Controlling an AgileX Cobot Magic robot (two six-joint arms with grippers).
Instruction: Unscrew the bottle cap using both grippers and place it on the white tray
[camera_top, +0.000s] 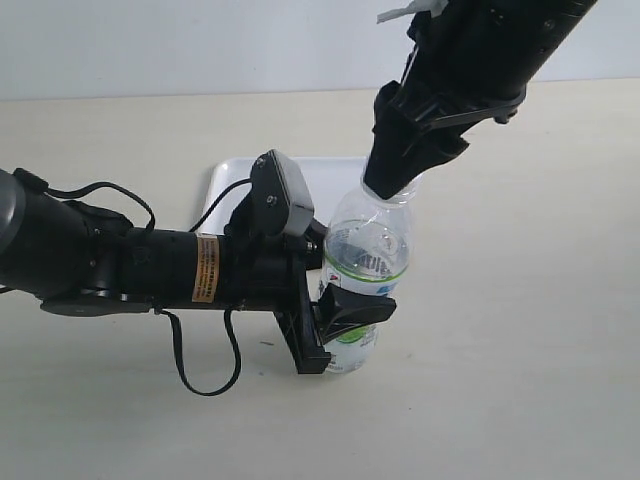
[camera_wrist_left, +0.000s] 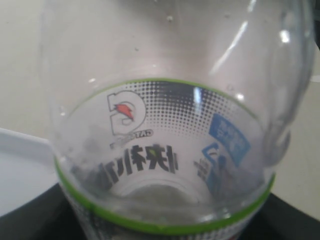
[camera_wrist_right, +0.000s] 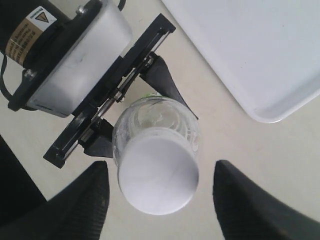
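The clear bottle (camera_top: 367, 250) with its green, white and blue label is held up off the table, just in front of the white tray (camera_top: 225, 180). My left gripper (camera_top: 352, 318) is shut on the bottle at label height. The bottle (camera_wrist_left: 165, 150) fills the left wrist view. My right gripper (camera_top: 392, 180) hangs over the bottle's neck and hides the top in the exterior view. In the right wrist view the white bottle cap (camera_wrist_right: 157, 175) sits on the neck between the right gripper's (camera_wrist_right: 160, 172) open fingers, with a gap on each side.
The white tray (camera_wrist_right: 260, 60) lies beside the bottle on the far side and holds nothing. The left arm with its looping black cable (camera_top: 200, 370) stretches across the left half of the beige table (camera_top: 520, 380).
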